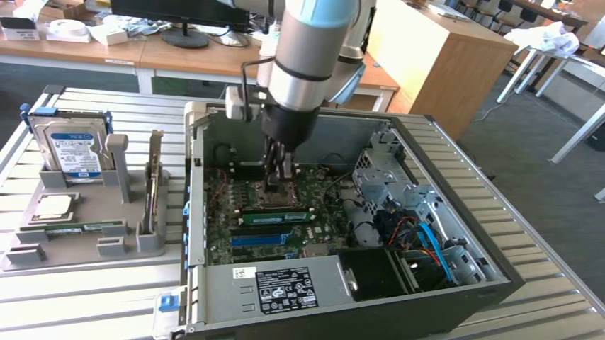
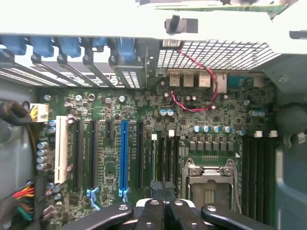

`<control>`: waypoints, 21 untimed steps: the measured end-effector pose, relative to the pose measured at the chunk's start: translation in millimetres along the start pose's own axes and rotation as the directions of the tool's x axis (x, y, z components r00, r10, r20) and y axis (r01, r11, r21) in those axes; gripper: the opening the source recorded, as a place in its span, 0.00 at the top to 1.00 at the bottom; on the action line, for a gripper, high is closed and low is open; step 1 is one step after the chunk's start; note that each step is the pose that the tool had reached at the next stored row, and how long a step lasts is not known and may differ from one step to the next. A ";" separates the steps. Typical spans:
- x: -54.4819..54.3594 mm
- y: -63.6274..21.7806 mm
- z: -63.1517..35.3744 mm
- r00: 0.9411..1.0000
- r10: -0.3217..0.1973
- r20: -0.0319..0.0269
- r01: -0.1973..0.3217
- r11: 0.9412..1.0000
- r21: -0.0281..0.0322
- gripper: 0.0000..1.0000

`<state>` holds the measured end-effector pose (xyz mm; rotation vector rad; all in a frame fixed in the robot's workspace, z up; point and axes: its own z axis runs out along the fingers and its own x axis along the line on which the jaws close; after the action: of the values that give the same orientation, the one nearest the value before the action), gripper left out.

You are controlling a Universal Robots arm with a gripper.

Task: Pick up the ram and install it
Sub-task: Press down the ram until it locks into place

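Note:
A green ram stick sits lengthwise in a slot on the motherboard inside the open computer case, just nearer than the processor socket. My gripper hangs straight down inside the case over that socket, a little above the board. In the wrist view its black fingers are pressed together with nothing visible between them, beside the empty socket and over the ends of the narrow black memory slots. Another green stick lies flat on the grey holder outside the case.
The grey holder at the exterior view's left also carries a hard drive, a square silver chip and an upright thin board. Case walls, drive cage and cables ring the board. Desks stand behind the slatted table.

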<state>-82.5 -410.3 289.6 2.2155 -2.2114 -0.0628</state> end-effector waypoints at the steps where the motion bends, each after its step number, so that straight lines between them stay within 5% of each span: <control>1: -0.1 0.1 -3.4 1.000 0.000 0.000 0.000 1.000 0.000 0.90; 21: -1.1 1.9 -52.7 1.000 0.000 0.000 0.000 1.000 0.000 0.90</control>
<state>-82.5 -410.3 342.4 2.2156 -2.2114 -0.0629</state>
